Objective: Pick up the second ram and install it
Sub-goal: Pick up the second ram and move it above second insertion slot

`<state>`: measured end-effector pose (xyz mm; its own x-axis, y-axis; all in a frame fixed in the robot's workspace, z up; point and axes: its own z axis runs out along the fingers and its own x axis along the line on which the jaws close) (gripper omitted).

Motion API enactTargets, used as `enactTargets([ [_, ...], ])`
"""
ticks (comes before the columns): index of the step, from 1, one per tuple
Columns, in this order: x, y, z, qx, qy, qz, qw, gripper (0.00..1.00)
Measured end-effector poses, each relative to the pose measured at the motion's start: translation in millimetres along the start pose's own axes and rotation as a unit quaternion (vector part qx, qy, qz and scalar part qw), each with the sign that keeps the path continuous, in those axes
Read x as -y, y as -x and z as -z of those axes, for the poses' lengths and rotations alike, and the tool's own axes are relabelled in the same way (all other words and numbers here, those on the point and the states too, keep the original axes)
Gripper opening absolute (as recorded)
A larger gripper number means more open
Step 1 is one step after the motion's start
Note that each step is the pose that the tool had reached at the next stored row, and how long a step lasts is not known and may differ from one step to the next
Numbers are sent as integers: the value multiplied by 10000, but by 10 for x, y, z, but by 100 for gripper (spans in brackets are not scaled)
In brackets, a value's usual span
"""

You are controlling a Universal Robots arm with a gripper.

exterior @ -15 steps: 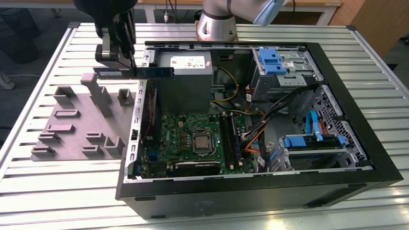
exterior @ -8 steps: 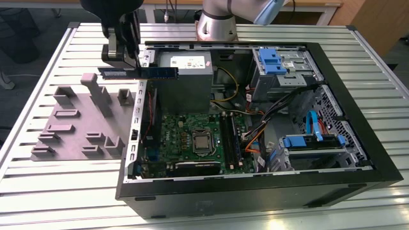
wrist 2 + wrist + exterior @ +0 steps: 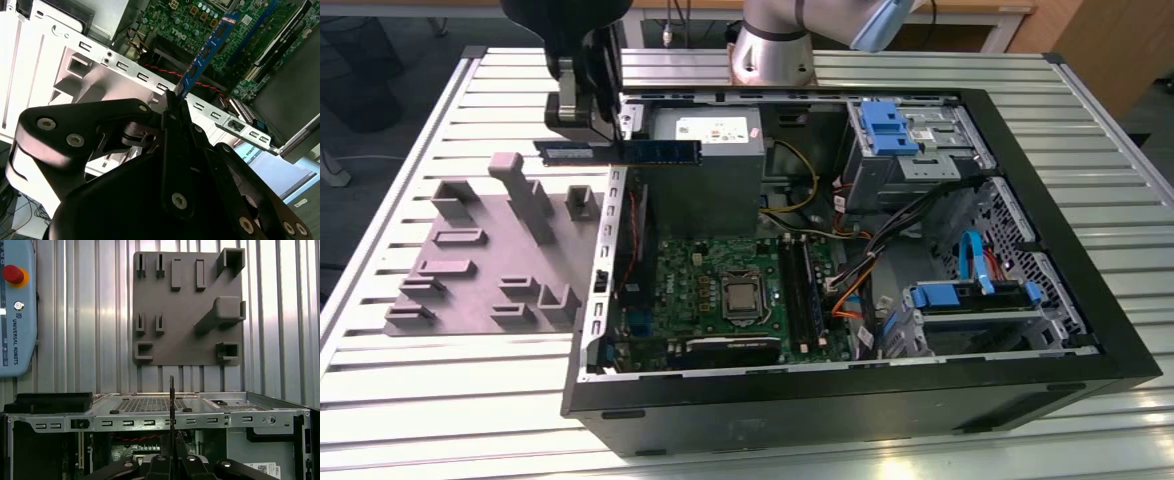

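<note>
- Gripper (image 3: 607, 140) fingers closed narrow on the second ram (image 3: 660, 151), upper left of the exterior view, above the computer case (image 3: 1081, 230) edge.
- Stick held level near its middle, apparently leaving its contact edge free for the memory slots (image 3: 801, 290).

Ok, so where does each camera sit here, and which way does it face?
Exterior view: off the arm, high up, looking down into the open black computer case beside the grey plastic fixture tray; the arm's base and black gripper show.
First wrist view: on the arm, looking past the gripper over the case wall to the tray.
Second wrist view: behind the gripper's linkage, facing the green motherboard.
All three show the gripper shut on the long thin blue-green ram stick.
</note>
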<state>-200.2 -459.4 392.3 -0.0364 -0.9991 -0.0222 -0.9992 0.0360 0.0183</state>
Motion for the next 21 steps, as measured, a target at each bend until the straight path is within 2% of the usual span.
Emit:
enactTargets([
  [21,51,2,1,0,0,0,10000,14],
])
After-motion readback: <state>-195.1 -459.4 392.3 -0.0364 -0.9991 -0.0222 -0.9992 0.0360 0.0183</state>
